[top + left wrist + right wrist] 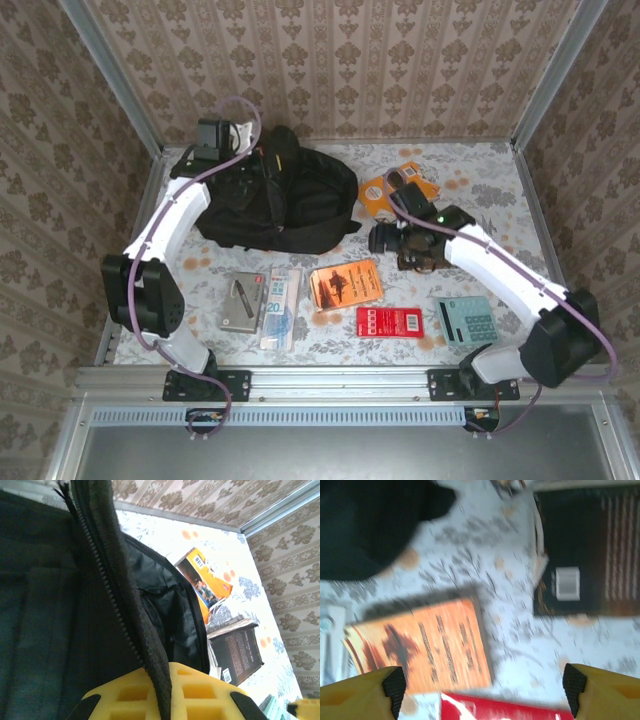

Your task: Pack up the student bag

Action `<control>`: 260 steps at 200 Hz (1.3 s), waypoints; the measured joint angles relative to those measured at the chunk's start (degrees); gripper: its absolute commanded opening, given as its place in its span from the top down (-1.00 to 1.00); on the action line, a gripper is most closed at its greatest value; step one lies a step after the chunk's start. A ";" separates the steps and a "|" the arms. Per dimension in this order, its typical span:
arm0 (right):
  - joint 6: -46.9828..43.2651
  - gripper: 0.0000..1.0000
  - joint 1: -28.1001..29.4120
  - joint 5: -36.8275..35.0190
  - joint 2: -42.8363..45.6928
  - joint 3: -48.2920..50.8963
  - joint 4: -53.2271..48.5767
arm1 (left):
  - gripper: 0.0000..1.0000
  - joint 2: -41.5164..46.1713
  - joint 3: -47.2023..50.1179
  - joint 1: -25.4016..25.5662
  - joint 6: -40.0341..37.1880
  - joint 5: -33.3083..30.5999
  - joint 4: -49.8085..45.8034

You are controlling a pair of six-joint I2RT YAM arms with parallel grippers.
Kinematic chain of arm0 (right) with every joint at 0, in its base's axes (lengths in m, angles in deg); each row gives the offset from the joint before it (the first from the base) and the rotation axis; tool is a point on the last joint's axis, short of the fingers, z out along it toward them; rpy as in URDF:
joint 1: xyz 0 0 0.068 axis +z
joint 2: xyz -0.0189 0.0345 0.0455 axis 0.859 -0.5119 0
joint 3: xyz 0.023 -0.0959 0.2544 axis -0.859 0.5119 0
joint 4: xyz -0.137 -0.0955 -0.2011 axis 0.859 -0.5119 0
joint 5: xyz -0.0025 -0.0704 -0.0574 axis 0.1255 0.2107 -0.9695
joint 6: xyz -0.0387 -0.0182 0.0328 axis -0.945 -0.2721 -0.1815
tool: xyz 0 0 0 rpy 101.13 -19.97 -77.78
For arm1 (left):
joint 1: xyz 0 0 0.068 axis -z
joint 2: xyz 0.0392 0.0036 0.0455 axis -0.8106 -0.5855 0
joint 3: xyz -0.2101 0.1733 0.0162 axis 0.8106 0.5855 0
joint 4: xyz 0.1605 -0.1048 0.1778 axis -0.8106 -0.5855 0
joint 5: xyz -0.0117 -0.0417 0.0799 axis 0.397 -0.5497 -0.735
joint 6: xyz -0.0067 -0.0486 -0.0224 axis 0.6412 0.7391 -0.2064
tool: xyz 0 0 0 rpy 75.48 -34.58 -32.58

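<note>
**Entry: student bag** (285, 195). We are logging it lying far-left on the table (490, 205), with its zipped mouth turned toward the left gripper (228, 150).

**Left gripper.** Its yellow fingers are sitting on either side of the bag's zip edge. It is clamping the fabric, with its jaws nearly closed.

**Right gripper** (482, 692). It is gaping wide and carrying nothing, hovering above the table between the black book (590, 555) and the orange book (430, 645), with the red pack (505, 710) just beneath.

**Hazards.**
- We are judging the zip edge likely to snag on the fingers, which could drag the soft bag or let its mouth sag shut.
- The books are lying flat and thin, so fingers may skid off an edge.
- The black book is lying just beside the far orange book (205, 580), so a grasp may disturb both.

**Room.**
- The left gripper is working close to the far-left corner, so it has little room.
- Bare table is showing between the bag and the near row of items.
- The calculator (467, 320) is lying near the right arm's base.
</note>
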 measured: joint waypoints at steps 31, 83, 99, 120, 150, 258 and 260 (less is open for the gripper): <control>9.73 -0.72 6.14 -10.73 1.01 2.95 -11.76 | 0.87 0.24 0.31 0.04 0.02 0.17 0.20; 21.24 -0.71 12.07 -16.96 -9.29 10.03 -22.14 | 0.87 1.49 0.31 -0.02 0.02 0.20 0.20; 22.25 -0.64 12.22 -16.96 -9.42 13.03 -22.14 | 0.87 1.73 0.33 -0.13 0.04 0.24 0.20; 22.53 -0.44 12.22 -17.00 -9.46 15.04 -21.46 | 0.87 1.84 0.37 -0.33 0.04 0.46 0.20; 22.77 -0.31 12.20 -16.94 -9.60 17.18 -19.19 | 0.87 1.84 0.44 -0.33 0.07 0.66 0.20; 19.45 0.10 12.04 -16.72 -13.70 17.90 -17.86 | 0.86 1.86 0.66 -0.35 0.63 1.79 1.03; 19.43 0.11 12.04 -16.72 -13.86 17.81 -17.86 | 0.86 1.86 0.66 -0.35 0.63 1.79 1.07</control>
